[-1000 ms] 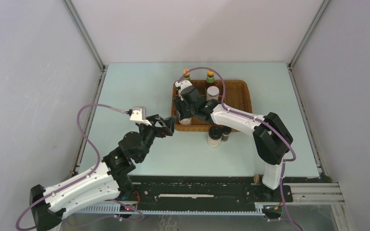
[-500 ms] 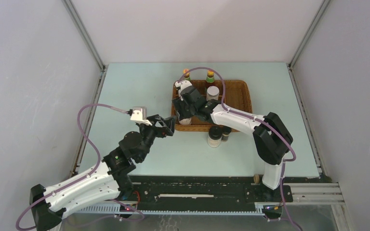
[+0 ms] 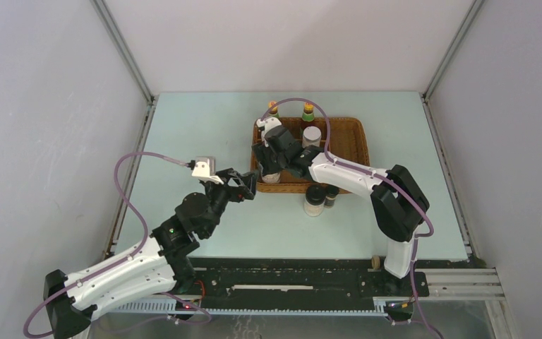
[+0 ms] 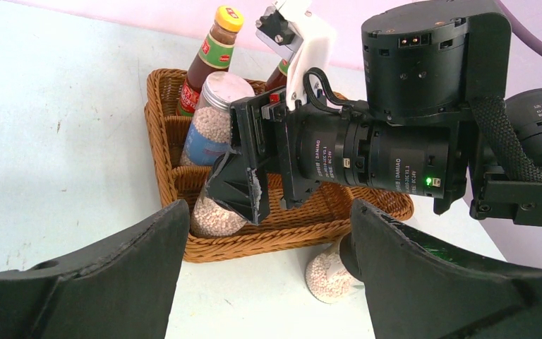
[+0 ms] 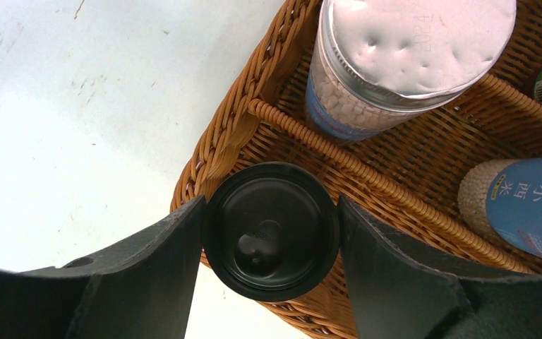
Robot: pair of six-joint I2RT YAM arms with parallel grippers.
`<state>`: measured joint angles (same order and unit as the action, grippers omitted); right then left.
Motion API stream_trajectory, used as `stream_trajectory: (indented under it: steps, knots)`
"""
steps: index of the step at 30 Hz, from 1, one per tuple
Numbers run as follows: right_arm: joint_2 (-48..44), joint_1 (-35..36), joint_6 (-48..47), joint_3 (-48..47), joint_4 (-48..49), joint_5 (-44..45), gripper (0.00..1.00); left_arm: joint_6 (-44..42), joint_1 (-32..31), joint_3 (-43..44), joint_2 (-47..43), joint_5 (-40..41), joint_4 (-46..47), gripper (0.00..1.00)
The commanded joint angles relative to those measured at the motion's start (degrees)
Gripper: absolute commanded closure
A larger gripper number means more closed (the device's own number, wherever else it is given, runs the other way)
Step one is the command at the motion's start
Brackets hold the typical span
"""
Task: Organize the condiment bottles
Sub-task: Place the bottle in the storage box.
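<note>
My right gripper [image 5: 270, 212] straddles a black-capped bottle [image 5: 270, 244] standing in the wicker basket's [image 5: 226, 134] corner. Gripped or freed, I cannot tell. My left gripper [image 3: 245, 185] hovers beside the basket, wide open and empty.

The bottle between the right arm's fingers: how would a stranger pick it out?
Find the brown wicker tray mid-table and look in its near-left corner compartment. A black-capped bottle of white grains stands there, between the right arm's fingers. Its black cap sets it apart from the silver-topped shaker in the next compartment.
</note>
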<state>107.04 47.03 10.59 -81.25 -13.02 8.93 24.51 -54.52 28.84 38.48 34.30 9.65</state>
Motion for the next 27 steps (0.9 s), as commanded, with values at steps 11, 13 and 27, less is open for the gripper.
stream_trajectory:
  steps: [11, 13, 27]
  knots:
    - [-3.7, 1.1, -0.4, -1.5, 0.3, 1.1, 0.20, 0.6, -0.2, 0.6, -0.3, -0.1, -0.1, 0.10]
    - [-4.1, 1.4, -0.5, -1.5, 0.1, 1.4, 0.20, 0.8, -0.2, 0.7, -0.4, -0.2, -0.2, 0.10]
    - [-7.7, 2.1, -1.0, -1.8, -1.5, 3.3, 0.18, 0.5, -0.8, 1.3, -1.5, 0.3, -2.3, 0.06]
